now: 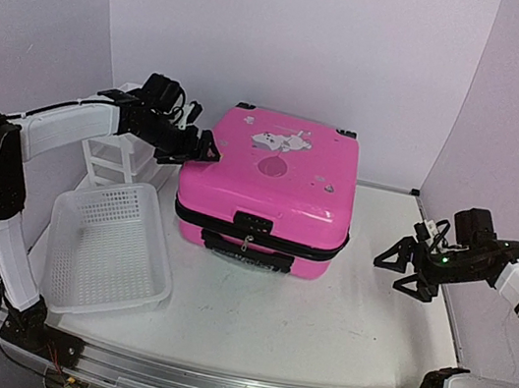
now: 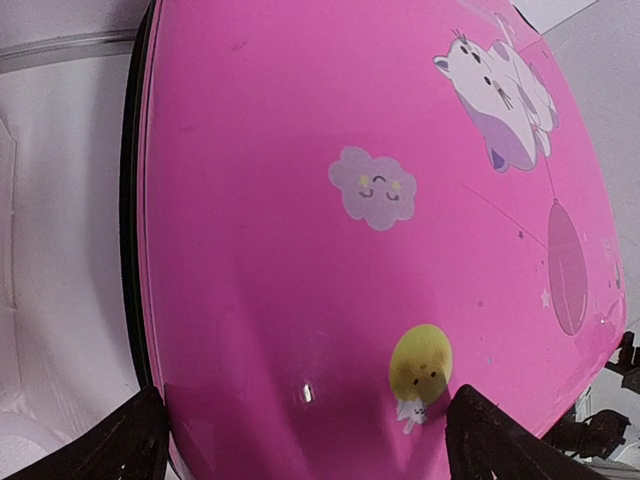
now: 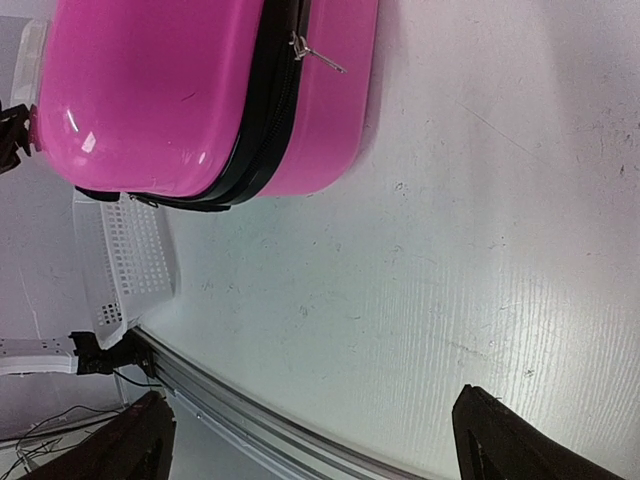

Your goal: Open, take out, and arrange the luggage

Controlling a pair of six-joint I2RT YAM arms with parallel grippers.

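Observation:
The luggage (image 1: 272, 181), a bright-pink hard-shell suitcase with cartoon stickers, lies flat and zipped shut in the middle of the table. My left gripper (image 1: 209, 149) hovers open at the lid's left edge. In the left wrist view the pink lid (image 2: 330, 250) fills the frame and the left gripper (image 2: 305, 432) has its dark fingertips (image 2: 135, 440) spread wide over it, holding nothing. My right gripper (image 1: 400, 270) hangs open over bare table to the suitcase's right. The right wrist view shows the suitcase (image 3: 160, 90) and a zipper pull (image 3: 318, 57) far from the right gripper (image 3: 315, 432).
A white mesh basket (image 1: 111, 249) sits left of the suitcase, close to its front-left corner. A white drawer organizer (image 1: 112, 154) stands behind it, under the left arm. An aluminium rail (image 1: 208, 385) runs along the near table edge. White walls enclose the back and sides.

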